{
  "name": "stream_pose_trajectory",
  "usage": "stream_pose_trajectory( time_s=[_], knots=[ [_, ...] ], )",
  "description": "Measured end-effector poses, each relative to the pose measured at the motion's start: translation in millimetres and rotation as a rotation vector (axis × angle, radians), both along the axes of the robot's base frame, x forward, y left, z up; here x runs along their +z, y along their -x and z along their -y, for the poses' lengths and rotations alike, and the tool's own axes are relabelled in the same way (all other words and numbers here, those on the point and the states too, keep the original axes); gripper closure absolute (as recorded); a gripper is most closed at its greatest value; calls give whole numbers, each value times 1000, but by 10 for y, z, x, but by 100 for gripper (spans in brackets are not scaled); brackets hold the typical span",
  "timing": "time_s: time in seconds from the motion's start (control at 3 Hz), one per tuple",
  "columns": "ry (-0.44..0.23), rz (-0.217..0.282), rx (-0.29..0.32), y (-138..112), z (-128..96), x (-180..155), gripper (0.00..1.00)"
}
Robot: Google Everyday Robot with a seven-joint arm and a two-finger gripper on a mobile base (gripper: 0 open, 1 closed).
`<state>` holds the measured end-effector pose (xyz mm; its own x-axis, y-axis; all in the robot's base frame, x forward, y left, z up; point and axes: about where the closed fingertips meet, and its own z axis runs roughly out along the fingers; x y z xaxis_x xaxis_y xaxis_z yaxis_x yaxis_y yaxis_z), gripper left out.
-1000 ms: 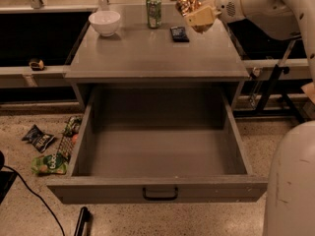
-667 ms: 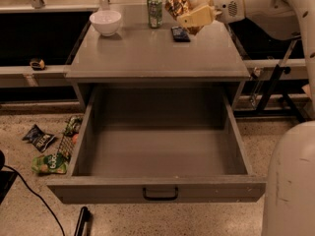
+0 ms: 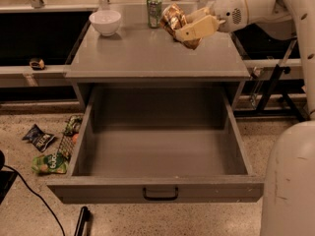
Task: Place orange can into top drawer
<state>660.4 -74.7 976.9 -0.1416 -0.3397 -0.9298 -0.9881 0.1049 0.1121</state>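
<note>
Camera view: you have one view, looking down on the cabinet from the front.
Gripper (image 3: 183, 26): you will find it over the rear right part of the cabinet top (image 3: 147, 58), reaching in from the right on the white arm (image 3: 256, 4).
Claw state: clenched on the orange can (image 3: 171, 16); one tan finger (image 3: 198, 28) lies across the can's near side.
Orange can: held clear of the surface and tilted, with its upper end leaning left. It sits just right of the green can (image 3: 154, 5), apart from it.
Top drawer (image 3: 157, 187): pulled fully open below the cabinet top. You can see its grey floor and both side walls, with nothing lying inside. The black handle (image 3: 160, 195) sits at the centre of the front panel.
Can against drawer: the can is above the cabinet top, behind the drawer opening and not over it.
Green can: upright at the rear edge of the top, near the middle.
White bowl (image 3: 105, 21): upright at the rear left of the top, well apart from both cans.
Floor, left of drawer: note several snack packets (image 3: 48, 163) scattered beside the drawer's left wall, and a black cable (image 3: 29, 195) running across the near corner.
Floor, front: a dark stick-like object (image 3: 81, 221) lies just ahead of the front panel; its kind cannot be told.
Left ledge: a small dark item (image 3: 37, 63) rests there, too small to identify.
Robot body (image 3: 290, 181): its white shell fills your lower right corner, beside the drawer's right end.
</note>
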Motion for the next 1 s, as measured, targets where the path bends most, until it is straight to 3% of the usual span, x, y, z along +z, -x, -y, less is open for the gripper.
stream_pose_trajectory(
  time_s=[0.33,0.67,1.0],
  knots=[
    [0,0,0,-2,-1,0,100],
    [81,46,31,117,-174,12,100],
    [189,127,59,414,-382,66,100]
  ],
)
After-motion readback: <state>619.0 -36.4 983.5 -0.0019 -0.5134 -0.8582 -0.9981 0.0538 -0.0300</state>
